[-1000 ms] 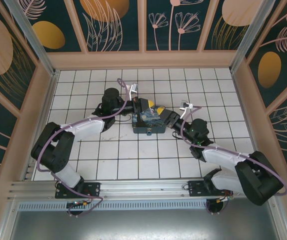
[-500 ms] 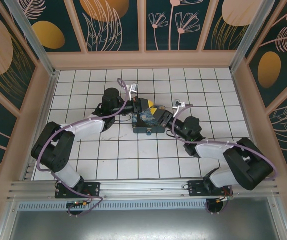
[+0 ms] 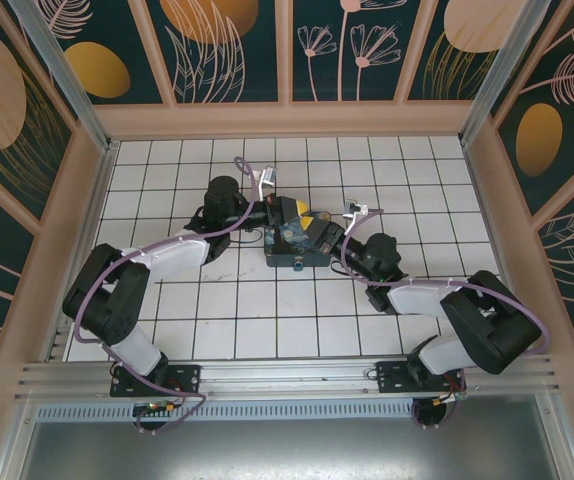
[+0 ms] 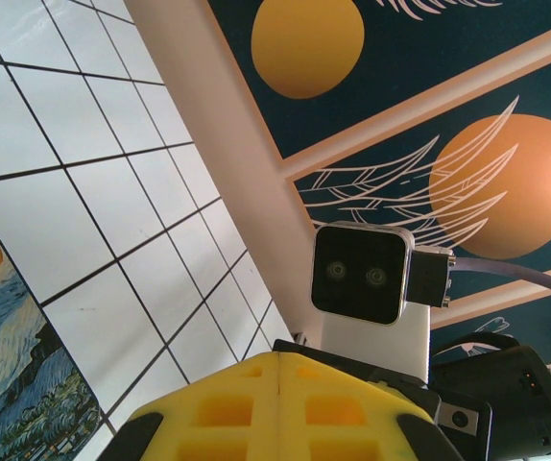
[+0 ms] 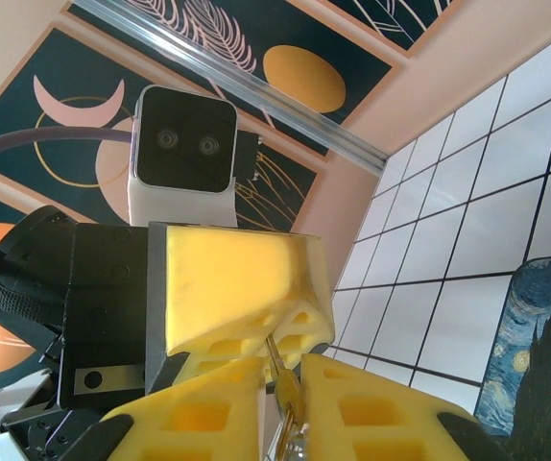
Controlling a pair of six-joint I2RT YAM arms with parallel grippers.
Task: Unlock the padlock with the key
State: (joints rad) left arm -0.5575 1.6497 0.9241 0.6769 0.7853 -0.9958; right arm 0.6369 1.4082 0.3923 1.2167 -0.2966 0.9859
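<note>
Both meet over the tin, walls well apart: left hand clenched, right hand unclear.

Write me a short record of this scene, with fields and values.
surface: white tiled floor
box: blue painted tin box, centre of floor
left tool: yellow fingers shut, at box's far edge
right tool: yellow fingers nearly together around thin brass-coloured metal sliver; grip unclear
tools: tips meet over the box
</note>
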